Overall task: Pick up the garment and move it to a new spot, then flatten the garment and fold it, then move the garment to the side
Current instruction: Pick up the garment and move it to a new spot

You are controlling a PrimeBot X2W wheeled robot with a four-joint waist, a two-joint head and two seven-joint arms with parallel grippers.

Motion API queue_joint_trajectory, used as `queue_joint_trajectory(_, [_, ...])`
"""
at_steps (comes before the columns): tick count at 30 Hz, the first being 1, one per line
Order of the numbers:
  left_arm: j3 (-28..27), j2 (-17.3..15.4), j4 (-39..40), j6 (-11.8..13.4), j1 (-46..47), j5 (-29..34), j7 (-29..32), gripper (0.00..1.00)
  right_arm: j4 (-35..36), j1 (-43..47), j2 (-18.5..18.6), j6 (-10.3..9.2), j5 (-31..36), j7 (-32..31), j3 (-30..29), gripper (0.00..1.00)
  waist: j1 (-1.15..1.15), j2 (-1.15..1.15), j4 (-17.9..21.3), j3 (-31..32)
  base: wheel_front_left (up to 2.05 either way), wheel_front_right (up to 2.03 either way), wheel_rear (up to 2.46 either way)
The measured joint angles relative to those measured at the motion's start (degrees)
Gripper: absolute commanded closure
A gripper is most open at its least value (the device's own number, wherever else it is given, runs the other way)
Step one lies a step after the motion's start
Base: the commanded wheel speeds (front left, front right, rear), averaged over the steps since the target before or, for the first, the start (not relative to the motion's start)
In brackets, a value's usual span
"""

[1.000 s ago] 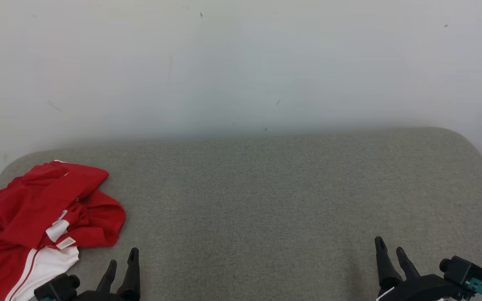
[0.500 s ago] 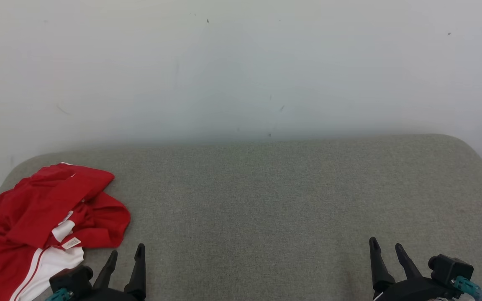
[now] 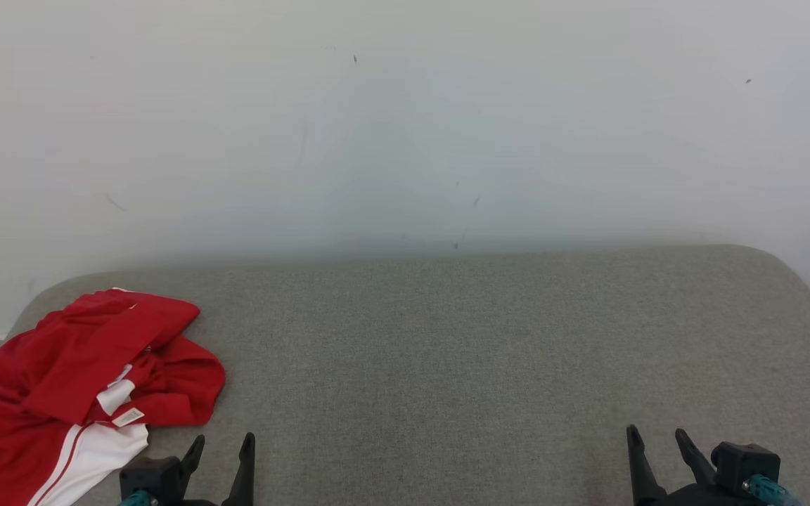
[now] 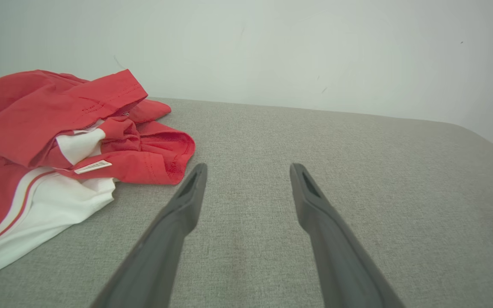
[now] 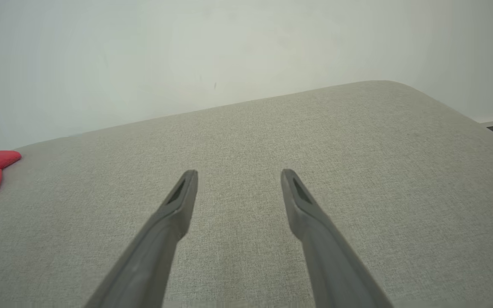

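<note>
Garment [image 3: 74, 379]: one, red with white panels and a white stripe, crumpled in a heap on the grey fabric surface [image 3: 447, 365]. It lies to the left of the left claw [image 3: 223, 438] and slightly ahead of it. In the left wrist view the nearest red hem sits just beside the left fingertip, apparently not touching. It is well apart from the right claw [image 3: 655, 431], far off to that claw's left, with bare surface between them. The left arm is clearly the nearer. The heap's long axis seems to run diagonally, from beside the left claw's base forward toward the wall [image 3: 405, 126]. This is uncertain, since the cloth is bunched and the frame edge cuts off its near end. Both claws are spread wide and hold nothing, fingers pointing forward low over the surface. Count: one garment, one sewn-in label [image 3: 128, 417] showing on it, two claws. Judgement: the pickup depends on the left claw turning left onto the heap.
</note>
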State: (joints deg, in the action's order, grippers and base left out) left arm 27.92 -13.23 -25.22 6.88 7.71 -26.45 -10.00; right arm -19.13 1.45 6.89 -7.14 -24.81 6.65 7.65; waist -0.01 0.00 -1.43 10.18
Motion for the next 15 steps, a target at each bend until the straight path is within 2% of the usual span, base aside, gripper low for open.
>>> queue_joint_trajectory(6, [0.18, -0.07, 0.07, -0.09, -0.02, -0.16, 1.00, 0.00, 1.52, 0.52, 2.59, 0.21, 0.31, -3.97, 1.75, 0.00, 0.00, 0.00, -0.03, 0.51, 0.00, 0.00, 0.00])
queue_joint_trajectory(15, [0.23, -0.15, 0.68, -0.29, -0.15, -0.40, 1.66, 0.00, 4.92, 1.00, 5.89, 3.63, 0.68, -6.72, 2.77, 0.00, 0.00, 0.00, -0.06, 0.74, 0.00, 0.00, 0.00])
